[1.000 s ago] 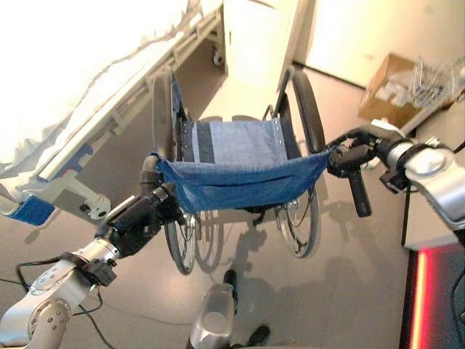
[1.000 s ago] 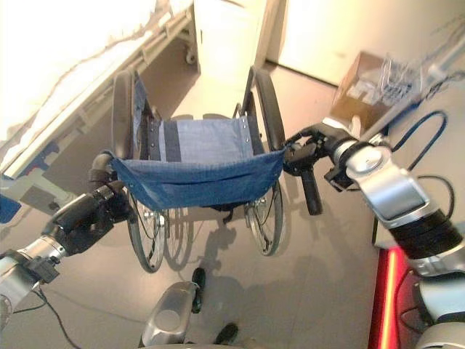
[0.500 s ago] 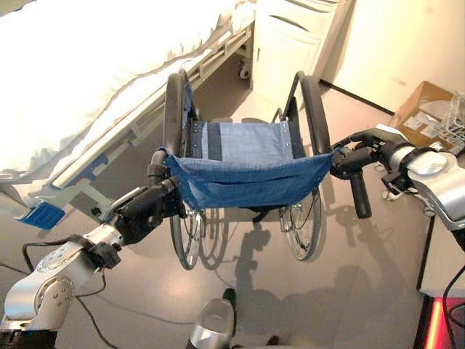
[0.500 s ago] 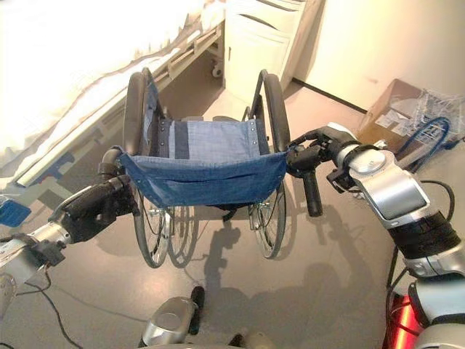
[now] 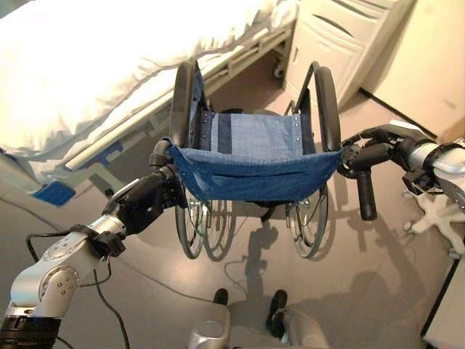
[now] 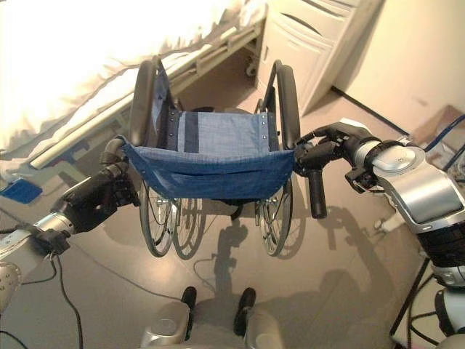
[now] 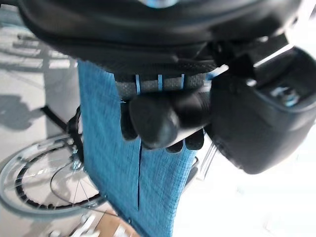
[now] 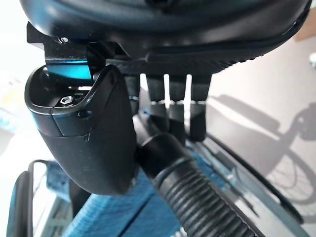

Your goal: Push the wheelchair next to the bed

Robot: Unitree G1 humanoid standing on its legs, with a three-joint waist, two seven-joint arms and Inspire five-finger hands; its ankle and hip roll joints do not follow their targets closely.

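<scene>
- The wheelchair (image 5: pixel 251 156) stands on the floor straight in front of me, its back toward me, with the blue cloth back (image 5: pixel 254 174) stretched between the two push handles.
- It sits just beside the bed (image 5: pixel 94 73): its left wheel (image 5: pixel 183 109) is close along the bed's side rail, though I cannot tell whether they touch.
- My left hand (image 5: pixel 149 200) is at the left handle (image 7: pixel 158 118); in the left wrist view my fingers (image 7: pixel 170 84) are curled over the top of the black grip and my thumb closes on it from the other side, so the handle is clasped.
- My right hand (image 6: pixel 330 149) is at the right handle (image 6: pixel 317 193), which hangs down from my grasp as a black ribbed grip; in the right wrist view my fingers (image 8: pixel 173 106) wrap over its upper end with the thumb (image 8: pixel 89 133) alongside.
- Beyond the chair, a white cabinet (image 5: pixel 338 36) stands at the head end of the bed, well apart from the right wheel (image 5: pixel 327 105).
- Both large wheels rest on the grey floor (image 5: pixel 363 276).
</scene>
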